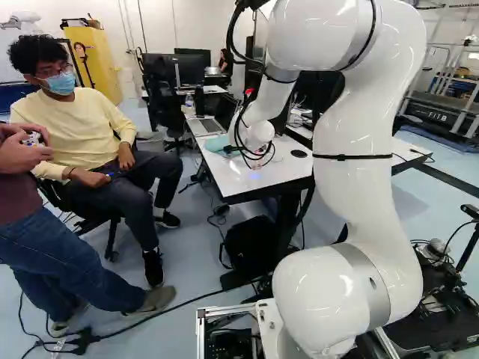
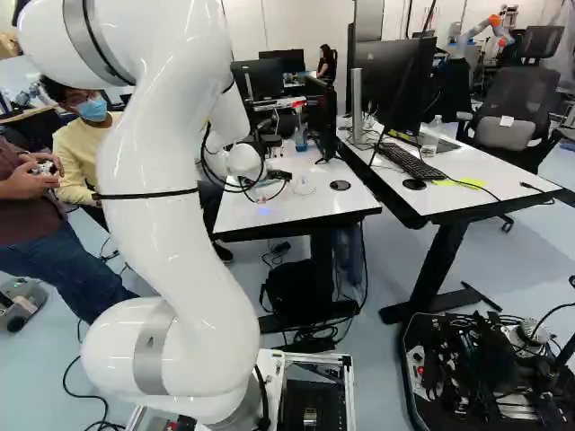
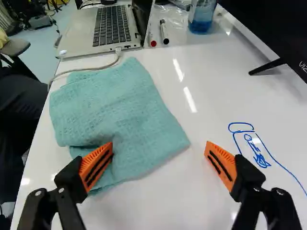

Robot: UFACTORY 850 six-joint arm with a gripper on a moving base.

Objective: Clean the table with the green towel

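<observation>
The gripper (image 2: 277, 176) is small and dark over the white table (image 2: 310, 211) in the right base view. In the wrist view the gripper (image 3: 159, 147) stands open, its orange-padded fingers wide apart. One finger is over or against the green towel (image 3: 115, 115); the other is above bare tabletop beside the towel's corner. The towel lies spread with a folded, rumpled edge near the table's side, and also shows as the towel (image 1: 215, 143) behind the gripper in the left base view. Blue marker lines (image 3: 259, 155) run across the white top beyond the other finger.
Ahead of the towel are a laptop (image 3: 103, 28) with a cable, two markers (image 3: 164, 32) and a bottle of blue liquid (image 3: 201, 17). A monitor (image 3: 273, 28) stands on a thin foot. One person (image 1: 82, 127) sits beside the table. Another robot (image 2: 490, 29) stands far back.
</observation>
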